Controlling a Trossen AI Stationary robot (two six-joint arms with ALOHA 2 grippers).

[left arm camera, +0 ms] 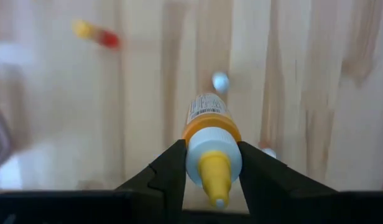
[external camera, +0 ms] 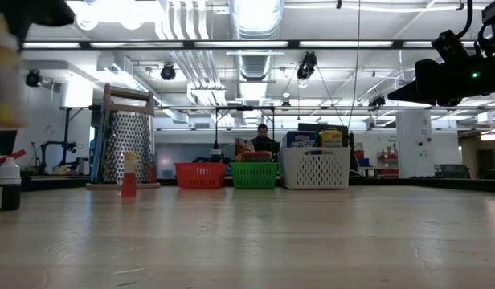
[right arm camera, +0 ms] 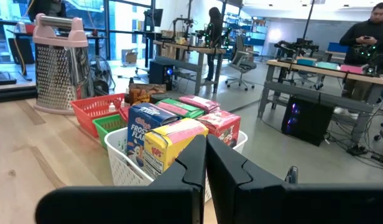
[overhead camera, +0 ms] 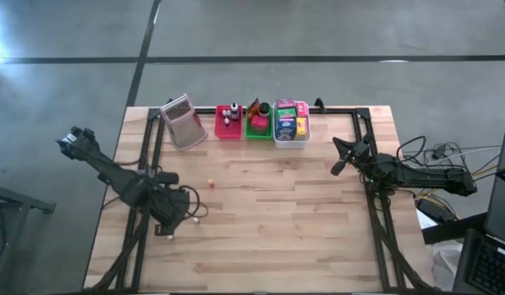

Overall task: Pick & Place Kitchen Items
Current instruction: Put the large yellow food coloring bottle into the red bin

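Observation:
My left gripper hangs over the table's left half, shut on a small pale bottle that has an orange collar, a white cap and a yellow nozzle. In the low view the bottle is a blurred pale shape well above the tabletop. A tiny red-and-yellow bottle stands upright on the wood a little farther back. A small dark bottle with a white cap stands near the left edge. My right gripper waits shut at the right, level, facing the trays. My left gripper pinches the bottle's white cap between its two fingers, just under the yellow nozzle. The fingers come from above, pointing down. The bottle hangs below them, nozzle end up, lifted clear of the table.
Along the far edge stand a metal grater, a red tray, a green tray and a white tray with packets in it. Two small white bits lie on the wood below my left gripper. People are in the room behind.

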